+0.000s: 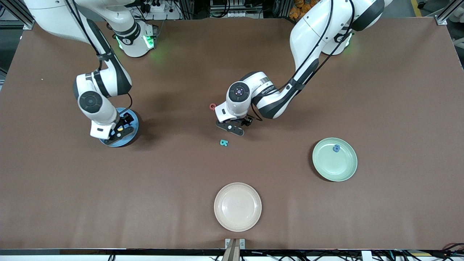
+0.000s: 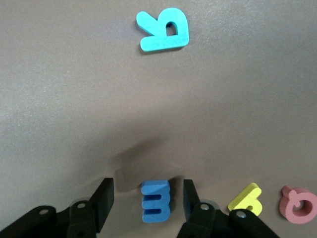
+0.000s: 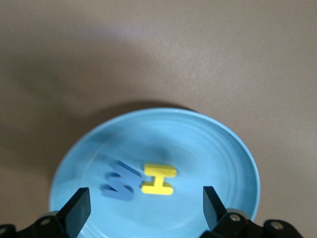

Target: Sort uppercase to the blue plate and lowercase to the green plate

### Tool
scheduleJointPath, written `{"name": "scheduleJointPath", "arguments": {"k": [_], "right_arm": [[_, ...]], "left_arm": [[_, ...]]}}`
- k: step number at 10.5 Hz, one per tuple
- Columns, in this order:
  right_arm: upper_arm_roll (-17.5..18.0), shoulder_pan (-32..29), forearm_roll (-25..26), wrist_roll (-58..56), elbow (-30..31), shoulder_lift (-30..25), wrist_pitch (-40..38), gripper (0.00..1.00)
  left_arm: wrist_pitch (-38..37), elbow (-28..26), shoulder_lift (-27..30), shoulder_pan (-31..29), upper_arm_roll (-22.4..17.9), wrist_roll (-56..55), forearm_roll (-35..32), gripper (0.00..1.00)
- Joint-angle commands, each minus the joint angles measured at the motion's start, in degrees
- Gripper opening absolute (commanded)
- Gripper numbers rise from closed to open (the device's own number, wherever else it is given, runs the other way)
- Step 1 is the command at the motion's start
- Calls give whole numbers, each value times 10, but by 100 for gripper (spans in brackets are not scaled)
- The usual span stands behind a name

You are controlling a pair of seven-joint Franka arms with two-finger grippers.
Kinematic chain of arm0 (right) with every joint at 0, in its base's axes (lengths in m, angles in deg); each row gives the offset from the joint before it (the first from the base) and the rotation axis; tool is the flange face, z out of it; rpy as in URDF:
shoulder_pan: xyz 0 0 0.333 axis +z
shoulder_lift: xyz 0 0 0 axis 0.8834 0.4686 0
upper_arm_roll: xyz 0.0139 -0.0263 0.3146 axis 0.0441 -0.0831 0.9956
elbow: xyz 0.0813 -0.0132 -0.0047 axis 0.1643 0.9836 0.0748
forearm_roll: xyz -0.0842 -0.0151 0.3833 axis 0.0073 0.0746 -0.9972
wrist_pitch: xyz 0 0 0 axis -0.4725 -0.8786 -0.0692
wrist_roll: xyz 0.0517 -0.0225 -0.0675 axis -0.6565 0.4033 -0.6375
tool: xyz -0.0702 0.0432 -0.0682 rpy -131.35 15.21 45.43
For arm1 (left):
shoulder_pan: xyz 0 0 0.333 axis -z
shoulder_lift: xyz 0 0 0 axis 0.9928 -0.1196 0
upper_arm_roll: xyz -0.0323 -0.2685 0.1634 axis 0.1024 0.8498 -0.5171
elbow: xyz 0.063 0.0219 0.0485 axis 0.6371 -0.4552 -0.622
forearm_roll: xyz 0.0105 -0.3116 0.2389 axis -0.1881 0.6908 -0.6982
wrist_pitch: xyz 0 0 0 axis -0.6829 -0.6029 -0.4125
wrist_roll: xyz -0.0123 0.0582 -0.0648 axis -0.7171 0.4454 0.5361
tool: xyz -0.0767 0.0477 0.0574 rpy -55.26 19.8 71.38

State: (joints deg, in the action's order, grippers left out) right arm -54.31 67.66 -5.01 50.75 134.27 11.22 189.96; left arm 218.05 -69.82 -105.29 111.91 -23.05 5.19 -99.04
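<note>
The left gripper (image 2: pixel 148 201) is low over the middle of the brown table (image 1: pixel 326 90), its fingers apart and not yet touching the small blue three-pronged foam letter (image 2: pixel 156 201) lying flat between them. A small yellow hooked foam letter (image 2: pixel 245 199) lies just beside that gripper, with a red foam Q (image 2: pixel 299 204) next to it. A teal foam B-like letter (image 2: pixel 164 29) lies nearer the front camera.

To grip well, the fingers should, I judge, close squarely on the blue letter's sides without nudging the yellow one. The letter then belongs on the round pale green plate (image 1: pixel 335 167) toward the left arm's end, where a blue rounded foam letter (image 1: pixel 336 148) already lies.

The right gripper (image 3: pixel 143 206) hovers wide open and empty over the round sky-blue plate (image 3: pixel 218 148), which holds a yellow foam H (image 3: pixel 158 179) touching a blue foam W (image 3: pixel 120 181).

A cream plate (image 1: pixel 237 206) sits nearest the front camera.
</note>
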Motion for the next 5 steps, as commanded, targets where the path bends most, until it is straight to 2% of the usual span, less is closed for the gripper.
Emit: {"name": "scheduleJointPath", "arguments": {"k": [1,4,5], "right_arm": [[7,-3,-71,0,-20,-25,-40,100],[15,6,-73,38,-94,-26,-156,100],[28,6,-74,49,-114,-27,-185,100]], "left_arm": [[-2,-4,3,7,-3,-42,-17,65],[-5,-10,3,14,-3,-55,-17,64],[-5,-10,3,14,-3,-58,-17,61]]}}
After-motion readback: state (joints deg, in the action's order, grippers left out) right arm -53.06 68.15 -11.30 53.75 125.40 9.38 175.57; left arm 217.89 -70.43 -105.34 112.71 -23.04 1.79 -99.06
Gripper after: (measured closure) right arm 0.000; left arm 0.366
